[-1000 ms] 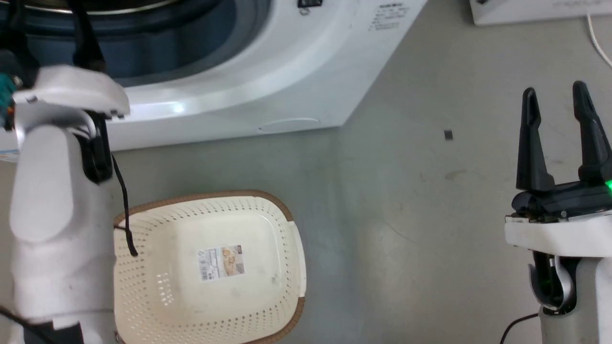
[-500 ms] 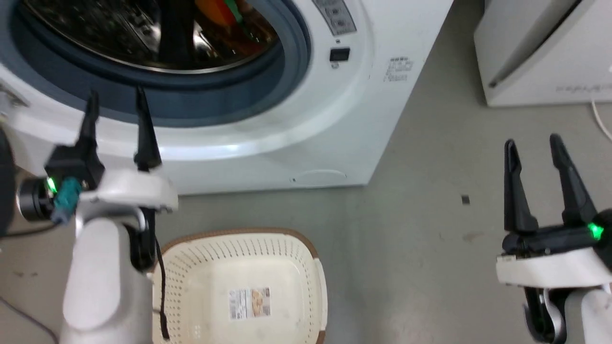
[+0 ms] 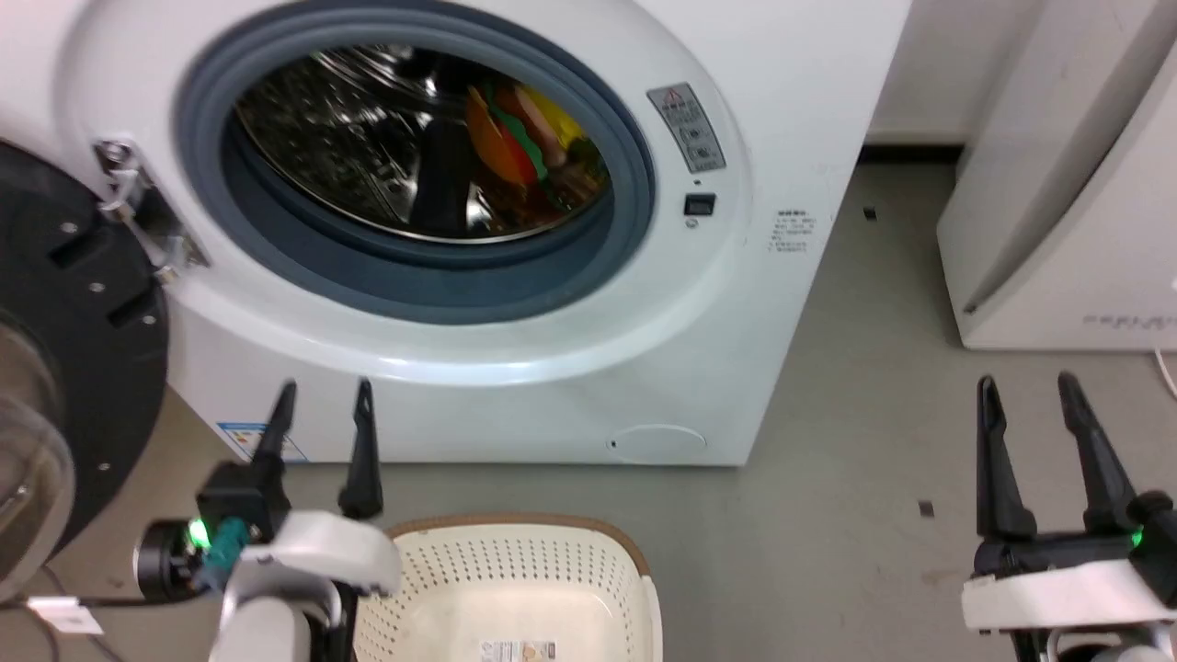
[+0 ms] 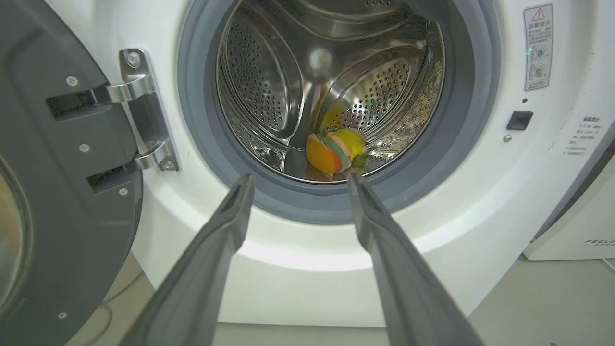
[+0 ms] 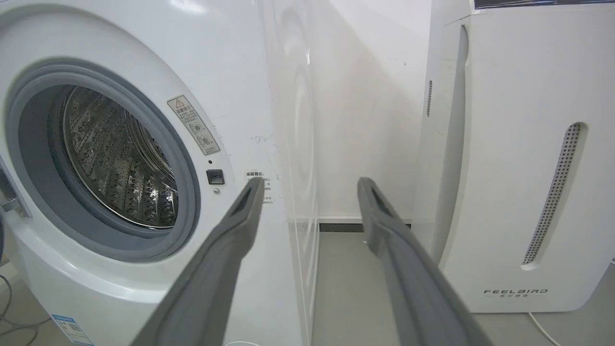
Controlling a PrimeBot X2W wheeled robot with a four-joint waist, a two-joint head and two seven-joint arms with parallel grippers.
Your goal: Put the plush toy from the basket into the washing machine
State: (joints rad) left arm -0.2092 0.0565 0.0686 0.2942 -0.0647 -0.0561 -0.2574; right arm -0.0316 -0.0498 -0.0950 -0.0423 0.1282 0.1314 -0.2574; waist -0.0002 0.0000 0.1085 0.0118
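Note:
The plush toy [image 3: 515,138], orange with green and yellow, lies inside the steel drum of the white washing machine [image 3: 791,119]; the left wrist view shows the plush toy [image 4: 334,150] at the drum's bottom. The black-framed door [image 3: 64,368] hangs open at the left. The cream basket [image 3: 515,579] stands on the floor before the washer, with only a paper label on its floor. My left gripper [image 3: 324,393] is open and holds nothing, low in front of the washer beside the basket. My right gripper [image 3: 1027,389] is open and holds nothing, over bare floor at the lower right.
A white "FEELBIRD" appliance [image 5: 519,158] stands to the right of the washer, with a strip of grey floor [image 3: 874,386] between them. A white cable [image 3: 1166,368] lies at the right edge. A dark cable [image 3: 83,602] runs along the floor at the lower left.
The camera has tilted up, so more of the washer port and door now shows. My left gripper has drawn back from the washer and up a little, open, leaving the toy in the drum.

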